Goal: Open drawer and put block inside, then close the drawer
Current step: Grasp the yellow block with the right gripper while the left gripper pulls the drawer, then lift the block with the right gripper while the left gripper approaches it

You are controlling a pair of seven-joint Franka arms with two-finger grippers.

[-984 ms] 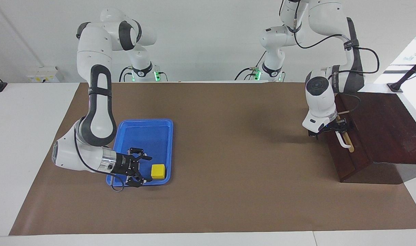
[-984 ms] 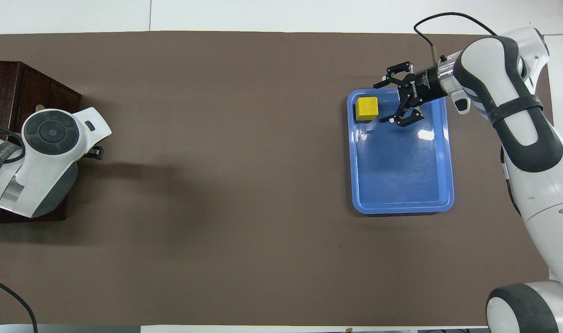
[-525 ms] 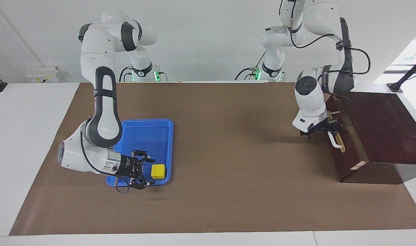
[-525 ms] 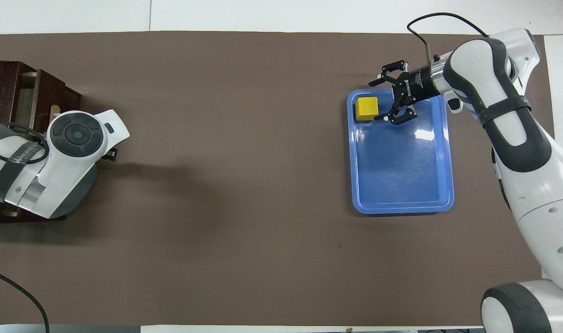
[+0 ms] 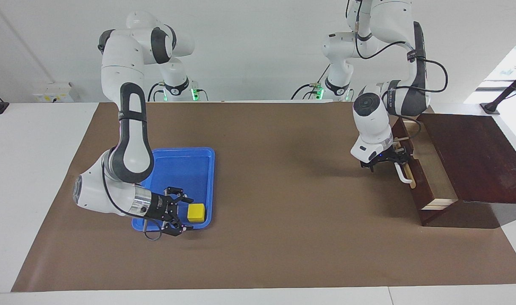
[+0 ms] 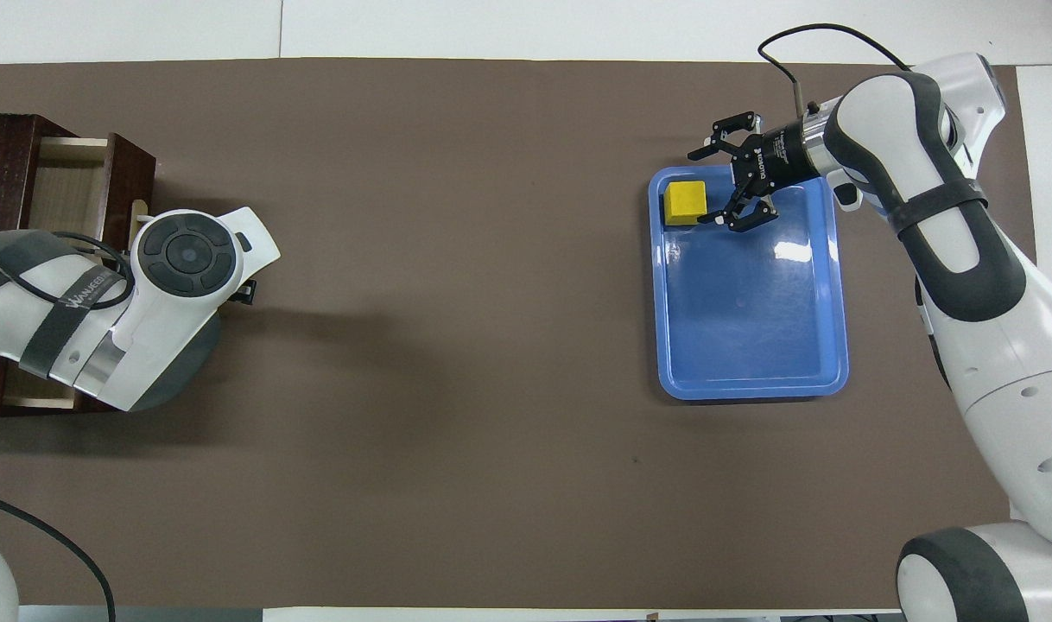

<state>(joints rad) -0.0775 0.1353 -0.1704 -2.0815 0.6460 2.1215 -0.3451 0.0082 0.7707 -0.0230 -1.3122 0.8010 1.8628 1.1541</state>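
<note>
**Drawer's partway out, block's in the tray**

The drawer (image 5: pixel 427 178), dark brown front with a white bar handle (image 5: pixel 404 174), sits pulled partly out of its dark wooden box at the left arm's end, pale wood inside showing. The block (image 5: pixel 196 212), a small yellow cube, sits flat in the blue tray (image 5: pixel 186 165), in a corner farthest from the robots.

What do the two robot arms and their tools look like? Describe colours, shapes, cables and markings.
Both arms are glossy white, rounded segments with dark grey bands at the joints. The right tool is black with a silver collar. The left tool is small and black under a white housing; black cables loop along that arm, and its grey strap bears lettering.
</note>
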